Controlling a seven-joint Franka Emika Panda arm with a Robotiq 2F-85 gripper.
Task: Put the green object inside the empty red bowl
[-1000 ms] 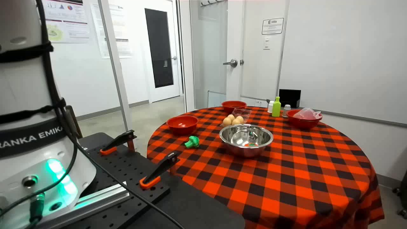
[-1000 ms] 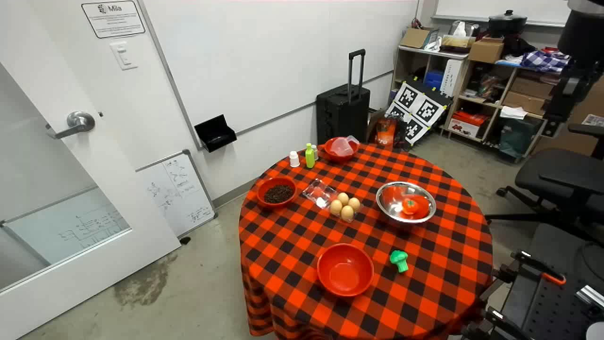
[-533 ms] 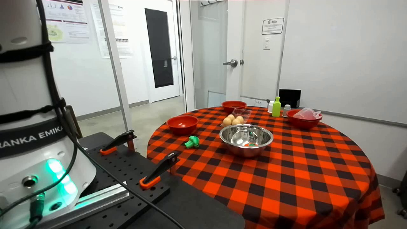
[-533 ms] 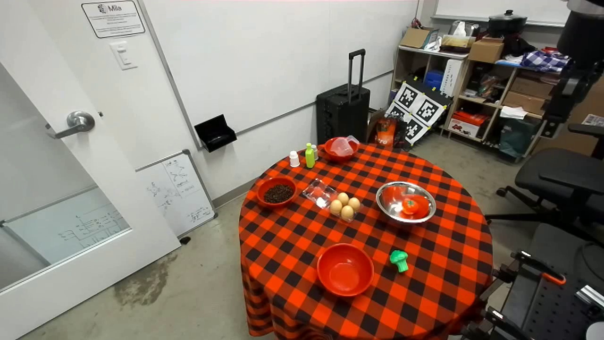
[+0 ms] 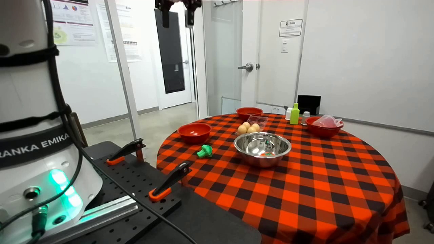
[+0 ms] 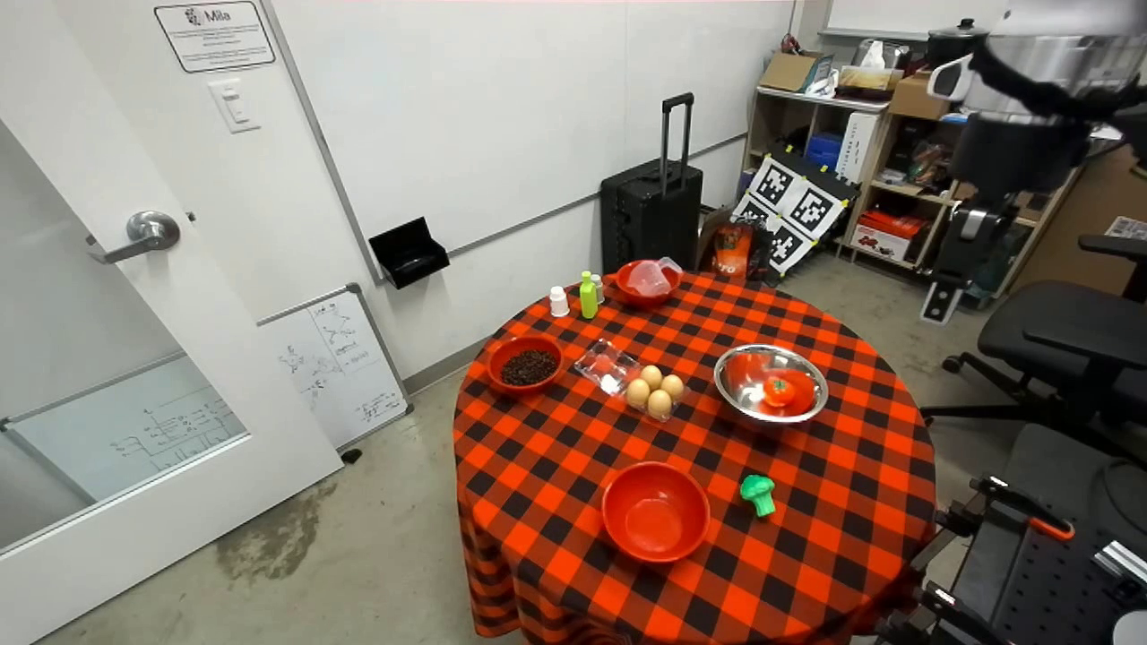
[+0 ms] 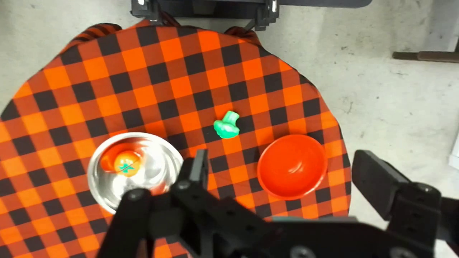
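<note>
The green object is a small broccoli-shaped piece that lies on the checked tablecloth; it shows in both exterior views (image 5: 205,151) (image 6: 758,494) and in the wrist view (image 7: 227,125). The empty red bowl stands near it by the table edge, in both exterior views (image 5: 194,133) (image 6: 656,512) and in the wrist view (image 7: 292,166). My gripper is open and empty, high above the table; it shows in both exterior views (image 5: 177,23) (image 6: 939,305). In the wrist view the gripper's fingers (image 7: 281,156) are wide apart, with the red bowl between them far below.
A steel bowl (image 5: 262,160) holding a tomato (image 6: 779,391) stands near the green object. Several eggs (image 6: 655,391), a red bowl (image 6: 498,358) of dark grains, a yellow-green bottle (image 6: 589,297) and a red bowl (image 6: 641,302) with a clear cup stand farther off. Clamps (image 5: 171,179) rise beside the table.
My gripper has come into view at the top of an exterior view, and has moved left and lower in the view where it showed before. The objects on the table have not moved.
</note>
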